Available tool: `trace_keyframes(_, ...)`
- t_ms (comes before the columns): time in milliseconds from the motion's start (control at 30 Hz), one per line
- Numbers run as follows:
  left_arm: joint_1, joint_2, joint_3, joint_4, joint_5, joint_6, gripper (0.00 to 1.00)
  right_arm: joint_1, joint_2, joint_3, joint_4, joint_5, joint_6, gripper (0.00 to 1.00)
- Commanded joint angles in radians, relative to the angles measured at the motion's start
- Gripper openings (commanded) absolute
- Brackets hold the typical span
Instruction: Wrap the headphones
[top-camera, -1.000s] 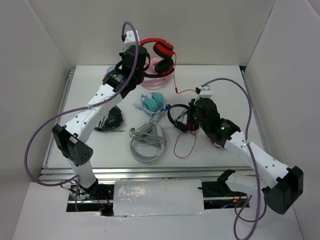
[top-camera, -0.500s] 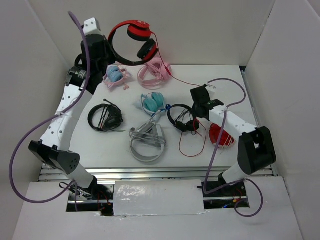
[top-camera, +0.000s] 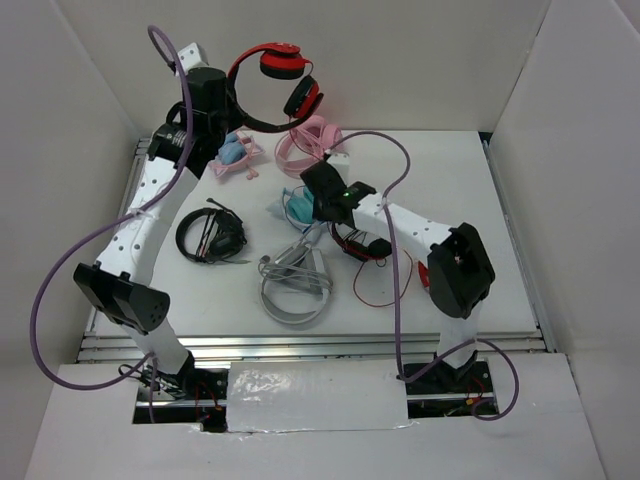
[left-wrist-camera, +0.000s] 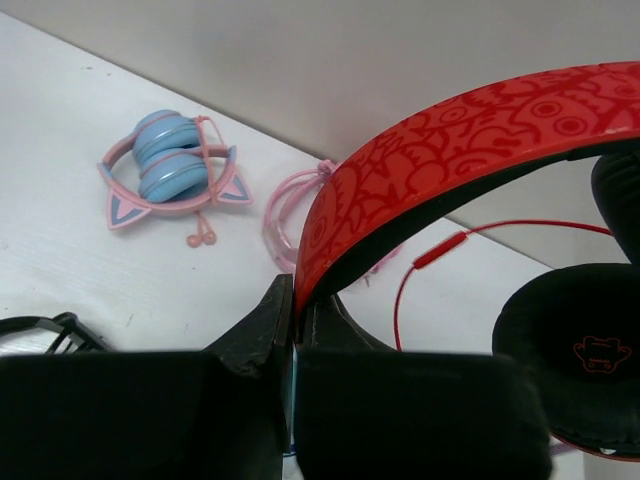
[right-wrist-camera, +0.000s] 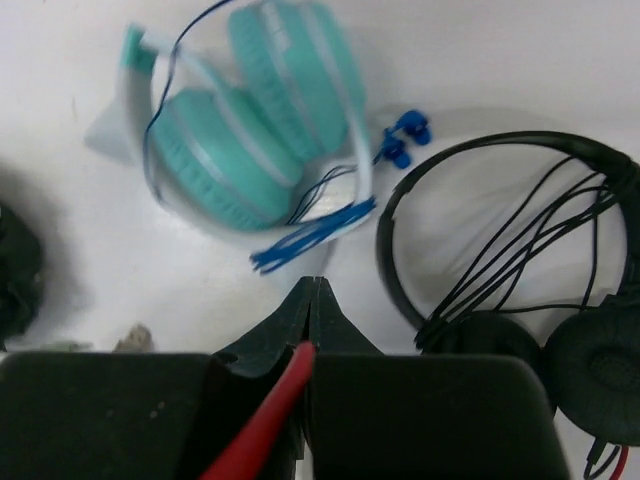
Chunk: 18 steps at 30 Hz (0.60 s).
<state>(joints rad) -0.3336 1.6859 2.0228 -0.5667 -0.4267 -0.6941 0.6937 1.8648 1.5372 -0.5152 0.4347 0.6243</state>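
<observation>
The headphones (top-camera: 280, 75), with glossy red cups, black pads and a red-and-black headband, hang in the air above the table's back edge. My left gripper (top-camera: 232, 100) is shut on the headband (left-wrist-camera: 450, 130), with one black ear pad (left-wrist-camera: 570, 350) to its right. The thin red cable (left-wrist-camera: 440, 250) hangs down from them, and a loop of it lies on the table (top-camera: 378, 293). My right gripper (top-camera: 318, 195) is shut on the red cable (right-wrist-camera: 265, 420), low over the table between the teal headphones and the black on-ear pair.
On the table lie teal headphones (right-wrist-camera: 250, 120), a black on-ear pair (right-wrist-camera: 520, 260), blue-and-pink cat-ear headphones (left-wrist-camera: 170, 170), pink headphones (top-camera: 310, 138), a black headset (top-camera: 212, 235) and grey headphones (top-camera: 295, 285). White walls close in the back and both sides.
My right gripper has moved left and toward the back, to beside the teal headphones, with the red cable in it. My left arm has shifted the raised headphones slightly to the left.
</observation>
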Motion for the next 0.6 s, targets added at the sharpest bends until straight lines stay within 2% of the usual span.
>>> trace_keyframes(0, -0.019, -0.020, 0.002, 0.096, -0.110, -0.053, 0.00, 0.076, -0.041, -0.012, -0.008, 0.025, -0.133, 0.00)
trace_keyframes(133, -0.035, -0.009, -0.059, 0.155, -0.119, 0.028, 0.00, 0.182, -0.183, -0.097, -0.015, 0.010, -0.261, 0.00)
trace_keyframes(267, -0.074, -0.051, -0.248, 0.295, -0.080, 0.157, 0.00, 0.242, -0.303, -0.109, -0.084, 0.001, -0.359, 0.00)
trace_keyframes(400, -0.128, -0.101, -0.395, 0.450, 0.034, 0.309, 0.00, 0.245, -0.378, -0.045, -0.155, -0.077, -0.490, 0.00)
trace_keyframes(567, -0.166, -0.166, -0.547, 0.557, 0.210, 0.456, 0.00, 0.207, -0.394, 0.102, -0.287, -0.110, -0.606, 0.00)
